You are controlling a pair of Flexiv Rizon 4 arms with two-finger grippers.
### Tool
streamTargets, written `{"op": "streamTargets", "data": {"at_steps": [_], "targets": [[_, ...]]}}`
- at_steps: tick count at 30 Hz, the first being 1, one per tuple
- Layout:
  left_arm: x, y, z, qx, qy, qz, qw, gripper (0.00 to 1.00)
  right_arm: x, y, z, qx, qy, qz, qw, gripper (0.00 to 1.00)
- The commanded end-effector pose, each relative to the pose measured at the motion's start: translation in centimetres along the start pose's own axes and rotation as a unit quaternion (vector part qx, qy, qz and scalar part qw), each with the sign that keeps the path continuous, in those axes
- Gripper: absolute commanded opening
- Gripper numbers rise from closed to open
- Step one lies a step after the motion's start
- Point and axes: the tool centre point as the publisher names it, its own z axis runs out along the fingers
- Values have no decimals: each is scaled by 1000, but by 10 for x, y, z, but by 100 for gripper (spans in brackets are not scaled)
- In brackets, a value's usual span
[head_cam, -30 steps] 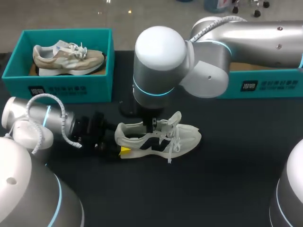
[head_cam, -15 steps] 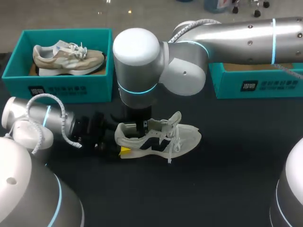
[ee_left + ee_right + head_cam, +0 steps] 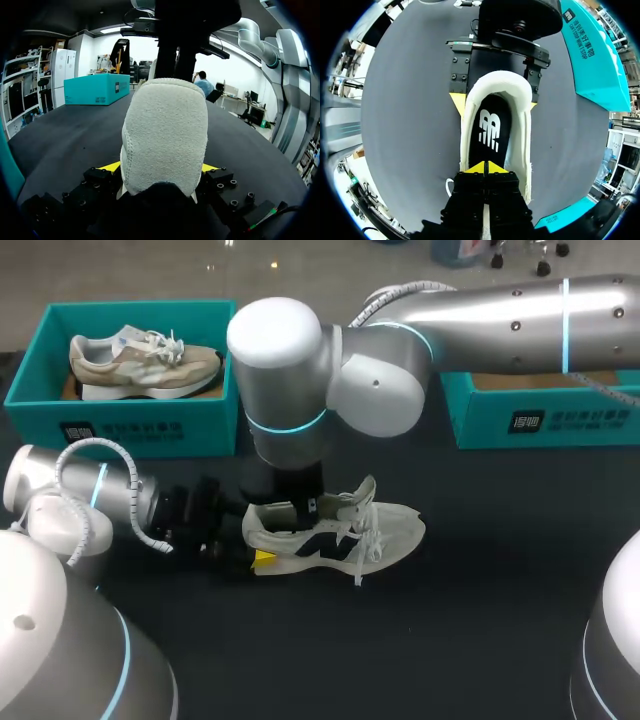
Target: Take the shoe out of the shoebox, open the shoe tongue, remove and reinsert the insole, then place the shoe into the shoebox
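Shoe [image 3: 385,532], white, upright on counter [image 3: 480,640], out of teal shoebox [image 3: 540,420] standing beyond shoe's toe end. Left jaws clamped across shoe's heel, seemingly to steady it. Right jaws pressed together, pointing down inside shoe's collar above black insole [image 3: 490,125], seemingly for its removal.

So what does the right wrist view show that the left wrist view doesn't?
Only the right wrist view: the black insole inside the shoe, with the right pincer shut over it. Only the left wrist view: the outer back of the heel. Both: the left pincer gripping the heel from both sides.
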Motion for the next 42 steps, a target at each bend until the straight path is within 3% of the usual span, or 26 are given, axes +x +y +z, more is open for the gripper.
{"op": "streamTargets", "data": {"at_steps": [1,12,20,23,25,33,42], "targets": [[-2,5,1,-2,0,0,1000,0,2,0,-2,8,13,-2,1000,0],[-2,5,1,-2,0,0,1000,0,-12,0,32,1,28,18,999,0],[-2,5,1,-2,0,0,1000,0,-15,-4,36,-1,29,29,999,0],[-2,5,1,-2,0,0,1000,0,-17,-5,36,-6,26,36,999,18],[-2,5,1,-2,0,0,1000,0,-17,-5,38,-6,26,38,999,24],[-2,5,1,-2,0,0,1000,0,-20,-4,52,-14,30,43,999,23],[-2,5,1,-2,0,0,1000,0,-11,2,77,-3,75,29,997,21]]}}
